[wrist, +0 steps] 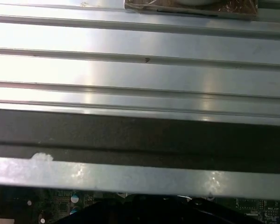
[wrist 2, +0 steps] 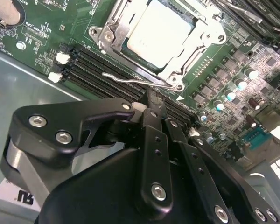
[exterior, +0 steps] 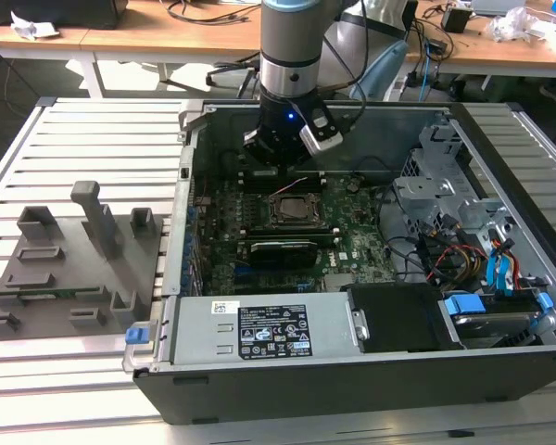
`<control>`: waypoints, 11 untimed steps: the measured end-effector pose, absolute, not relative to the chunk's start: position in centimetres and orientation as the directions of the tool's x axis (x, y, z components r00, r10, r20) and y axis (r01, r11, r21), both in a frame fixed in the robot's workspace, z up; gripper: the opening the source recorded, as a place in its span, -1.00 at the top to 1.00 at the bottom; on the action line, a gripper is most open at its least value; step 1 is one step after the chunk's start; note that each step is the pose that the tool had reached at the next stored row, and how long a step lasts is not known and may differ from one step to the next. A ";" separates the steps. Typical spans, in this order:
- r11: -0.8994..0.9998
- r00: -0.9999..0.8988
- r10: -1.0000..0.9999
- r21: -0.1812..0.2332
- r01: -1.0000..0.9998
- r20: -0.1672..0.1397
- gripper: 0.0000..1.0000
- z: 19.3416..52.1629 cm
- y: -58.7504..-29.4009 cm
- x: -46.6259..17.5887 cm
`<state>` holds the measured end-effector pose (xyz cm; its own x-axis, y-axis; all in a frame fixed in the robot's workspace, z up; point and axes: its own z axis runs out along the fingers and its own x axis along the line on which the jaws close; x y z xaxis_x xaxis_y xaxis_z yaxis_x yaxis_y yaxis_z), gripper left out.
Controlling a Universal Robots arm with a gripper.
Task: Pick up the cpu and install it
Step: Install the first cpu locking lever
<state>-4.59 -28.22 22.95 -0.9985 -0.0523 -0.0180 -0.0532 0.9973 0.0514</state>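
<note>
Your cpu (wrist 2: 161, 29), the flat square chip with a silvery-grey metal top, already sits inside the metal socket frame (wrist 2: 113, 28) on the green motherboard (wrist 2: 46, 23). One chip, one socket. The thin wire retention lever (wrist 2: 135, 80) looks unlatched, so placing seems done and locking seems left. Your black gripper (wrist 2: 155, 108) hangs just beside the socket, over the black memory slots (wrist 2: 91, 65), its fingers drawn together on nothing. In the exterior view, the arm (exterior: 296, 46) reaches into the one open dark computer case (exterior: 352, 371) on the slatted metal table (exterior: 83, 139).
</note>
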 end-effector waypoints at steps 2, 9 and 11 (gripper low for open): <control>0.997 -0.998 -0.052 0.051 -0.053 -0.018 0.79 22.7 -28.2 -4.6; 0.997 -0.998 -0.052 0.051 -0.053 -0.018 0.79 22.1 -28.2 -4.4; 0.997 -0.998 -0.052 0.051 -0.053 -0.018 0.79 21.9 -28.2 -4.3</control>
<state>-4.26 -28.22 21.94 -0.9985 -0.0523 -0.0180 -0.0531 0.9973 0.0510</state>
